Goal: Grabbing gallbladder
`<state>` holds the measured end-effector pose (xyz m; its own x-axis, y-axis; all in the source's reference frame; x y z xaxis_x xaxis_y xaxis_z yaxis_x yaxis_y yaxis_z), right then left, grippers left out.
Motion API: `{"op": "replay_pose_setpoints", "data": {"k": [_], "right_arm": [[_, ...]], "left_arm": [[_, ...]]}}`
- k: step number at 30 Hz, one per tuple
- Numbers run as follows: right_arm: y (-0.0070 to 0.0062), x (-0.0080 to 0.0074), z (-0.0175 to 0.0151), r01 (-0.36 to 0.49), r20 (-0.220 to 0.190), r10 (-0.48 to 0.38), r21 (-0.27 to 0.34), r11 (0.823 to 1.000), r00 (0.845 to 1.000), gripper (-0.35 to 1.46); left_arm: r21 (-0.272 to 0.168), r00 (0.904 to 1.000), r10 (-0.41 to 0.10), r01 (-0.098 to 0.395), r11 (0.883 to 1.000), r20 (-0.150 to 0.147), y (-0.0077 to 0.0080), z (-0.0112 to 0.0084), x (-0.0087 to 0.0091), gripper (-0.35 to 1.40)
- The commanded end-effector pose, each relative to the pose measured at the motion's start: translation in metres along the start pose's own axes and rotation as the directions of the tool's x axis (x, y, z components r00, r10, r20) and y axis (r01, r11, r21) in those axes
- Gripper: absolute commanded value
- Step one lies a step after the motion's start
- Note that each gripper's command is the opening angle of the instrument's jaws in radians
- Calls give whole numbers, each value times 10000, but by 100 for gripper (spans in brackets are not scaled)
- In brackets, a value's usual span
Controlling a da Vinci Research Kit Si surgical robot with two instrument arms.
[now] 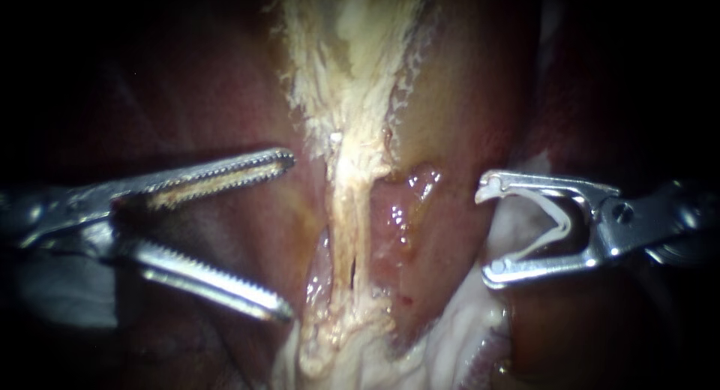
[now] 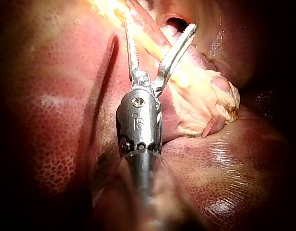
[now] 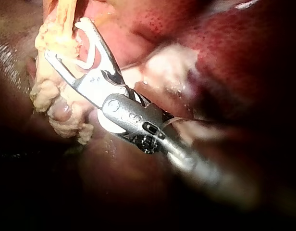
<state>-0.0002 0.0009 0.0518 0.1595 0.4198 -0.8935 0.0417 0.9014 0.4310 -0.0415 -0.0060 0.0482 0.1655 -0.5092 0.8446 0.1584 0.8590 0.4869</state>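
The pincer of the left instrument [image 1: 289, 236] is released, its toothed jaws spread wide and grasping nothing, just beside a pale strand [image 1: 349, 210]. The right instrument [image 1: 484, 232] has its pincer grasping a white clip [image 1: 551, 225] seated against both jaws. Between the two instruments the gallbladder [image 1: 345, 67] narrows into that strand, with dark red liver [image 1: 465, 97] flanking it.

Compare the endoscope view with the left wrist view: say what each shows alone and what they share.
Only the endoscope view shows the right instrument, with a white clip held between its jaws.
Only the left wrist view shows the speckled surface of the liver beside the shaft.
Both show the left instrument, its toothed jaws open and gripping nothing, next to the pale fibrous tissue.
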Motion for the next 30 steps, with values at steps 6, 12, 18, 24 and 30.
{"op": "replay_pose_setpoints", "data": {"k": [6, 12, 18, 24, 30], "right_arm": [[0, 0, 0, 0, -3, 0, 1, 10000, 10000, 58], [0, 0, 0, 0, -3, 0, 1, 10000, 10000, 58], [0, 1, 0, -5, -3, 5, -3, 10000, 10000, 58], [1, 1, 2, -8, -7, 8, -11, 10000, 10000, 58], [1, 1, 1, -8, -5, 8, -12, 10000, 10000, 58]], "left_arm": [[3, 10000, 4, -4, 10000, 4, 0, -1, 0, 89], [9, 9994, -357, 357, 9994, 12, 0, -1, -1, 89], [-860, 9931, -1174, 1170, 9894, 9, 2, 4, -6, 91], [-1700, 9829, -1786, 1686, 9709, -454, 12, 17, -4, 87], [-2405, 9759, -2027, 1783, 9541, -806, 23, 28, 0, 82]]}}
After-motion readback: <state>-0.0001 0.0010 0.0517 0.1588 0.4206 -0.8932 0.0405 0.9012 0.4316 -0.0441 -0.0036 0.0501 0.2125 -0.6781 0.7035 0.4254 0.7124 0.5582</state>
